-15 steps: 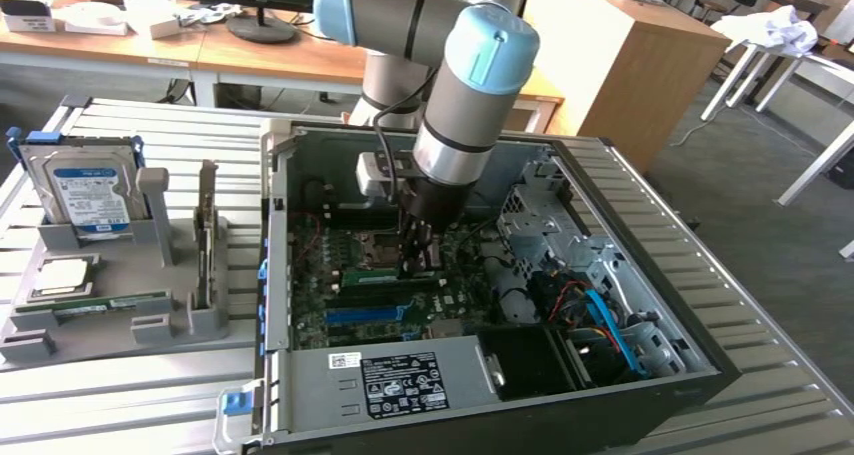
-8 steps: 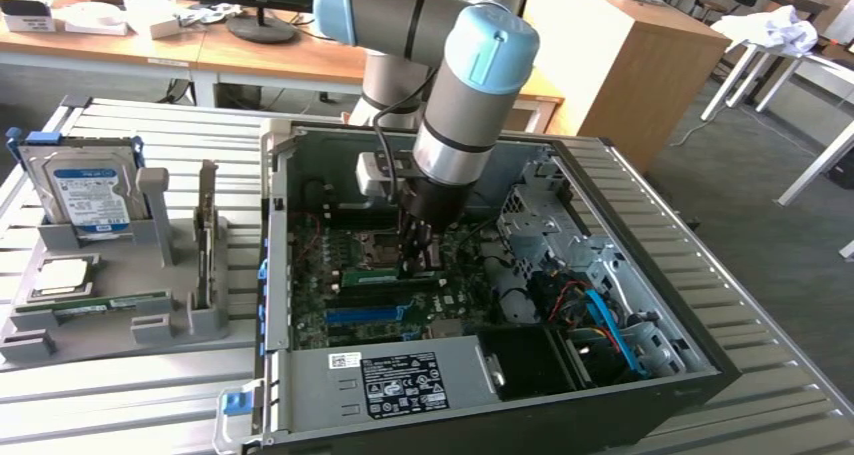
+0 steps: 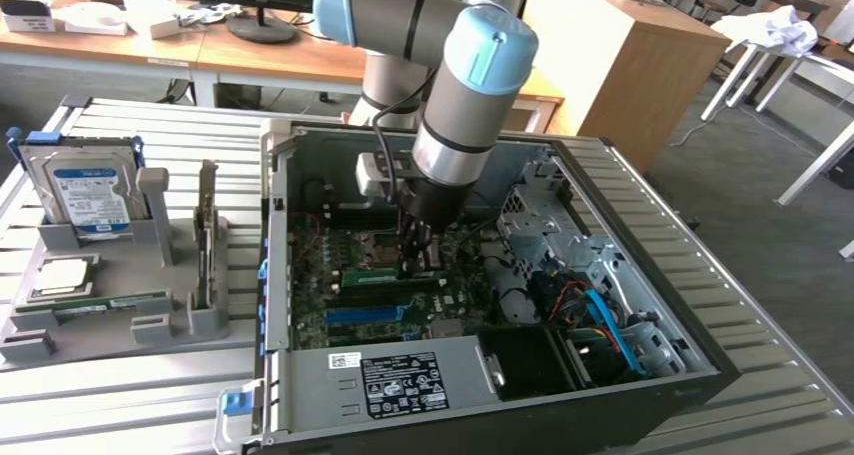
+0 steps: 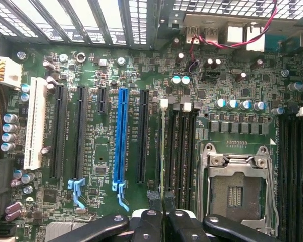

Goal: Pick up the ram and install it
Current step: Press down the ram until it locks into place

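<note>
— Slatted metal surface point(image 3: 747, 305) under an open computer case point(image 3: 641, 375), wooden desks behind it; where do you have the arm?

— You have it reaching down into the case, the hand point(image 3: 418, 265) low over the motherboard point(image 3: 334, 310). In the wrist view its fingers point(image 4: 152, 222) sit nearly together above the memory slots point(image 4: 179, 146), beside the empty processor socket point(image 4: 235, 191).

— And the ram?

— You can see a green stick point(image 3: 380, 271) lying by the hand's tips on the motherboard. Whether the hand is clamped on it, I cannot tell. Outside the case, a grey holder point(image 3: 107, 315) carries a hard drive point(image 3: 87, 195) and an upright card point(image 3: 207, 235).
</note>
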Motion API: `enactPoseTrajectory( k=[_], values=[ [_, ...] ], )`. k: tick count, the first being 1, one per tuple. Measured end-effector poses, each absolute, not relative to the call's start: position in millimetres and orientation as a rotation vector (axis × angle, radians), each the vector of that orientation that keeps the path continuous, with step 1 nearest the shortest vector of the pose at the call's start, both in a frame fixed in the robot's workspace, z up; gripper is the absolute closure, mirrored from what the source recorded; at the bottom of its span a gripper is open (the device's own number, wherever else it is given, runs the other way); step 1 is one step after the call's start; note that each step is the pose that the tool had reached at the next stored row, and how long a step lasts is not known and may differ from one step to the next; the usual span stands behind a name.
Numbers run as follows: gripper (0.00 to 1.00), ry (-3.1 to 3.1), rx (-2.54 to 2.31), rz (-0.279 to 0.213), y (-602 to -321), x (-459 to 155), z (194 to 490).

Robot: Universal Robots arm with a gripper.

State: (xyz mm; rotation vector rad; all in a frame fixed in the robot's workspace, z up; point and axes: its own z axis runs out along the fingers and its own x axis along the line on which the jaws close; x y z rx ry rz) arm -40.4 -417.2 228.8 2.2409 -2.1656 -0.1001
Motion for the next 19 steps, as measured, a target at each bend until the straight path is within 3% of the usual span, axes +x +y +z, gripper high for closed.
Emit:
enactPoseTrajectory(
  k=[19],
  values=[
    [0.88, -2.174, 2.233, -0.1, -417.1, -40.4, 225.6]
  ],
)
